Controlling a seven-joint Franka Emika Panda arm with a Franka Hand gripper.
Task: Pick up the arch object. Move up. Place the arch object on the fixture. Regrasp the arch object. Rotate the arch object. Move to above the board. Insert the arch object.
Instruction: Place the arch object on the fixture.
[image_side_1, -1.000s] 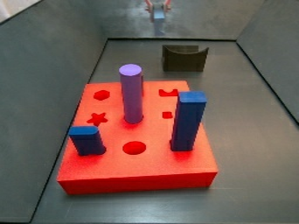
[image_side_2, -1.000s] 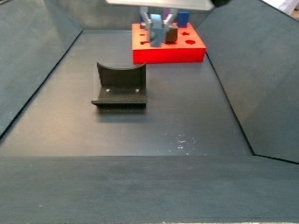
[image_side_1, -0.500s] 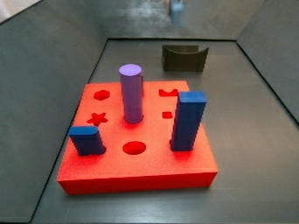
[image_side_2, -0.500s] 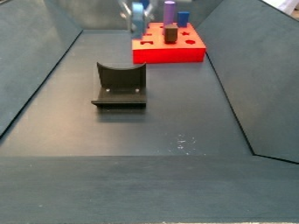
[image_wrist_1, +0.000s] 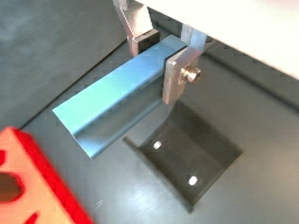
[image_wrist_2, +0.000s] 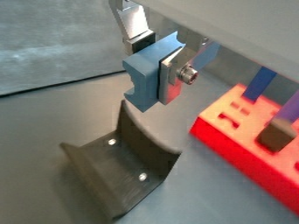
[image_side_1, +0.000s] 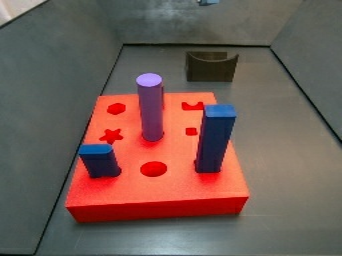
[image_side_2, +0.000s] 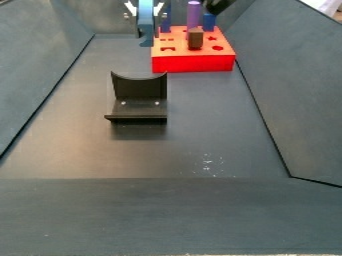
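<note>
Now higher than before | gripper (image_wrist_1: 162, 61) jaws clamp arch object (image_wrist_1: 117, 101) | above fixture (image_wrist_1: 187, 159)

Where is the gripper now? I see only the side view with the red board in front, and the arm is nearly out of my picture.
Observer: The gripper hangs over the fixture; both wrist views show this.
Operator: Does it hold the arch object?
Observer: Yes, the fingers are shut on the arch object, near one end.
Operator: Does it touch the fixture?
Observer: It seems not; a side view shows it well above the floor.
</note>
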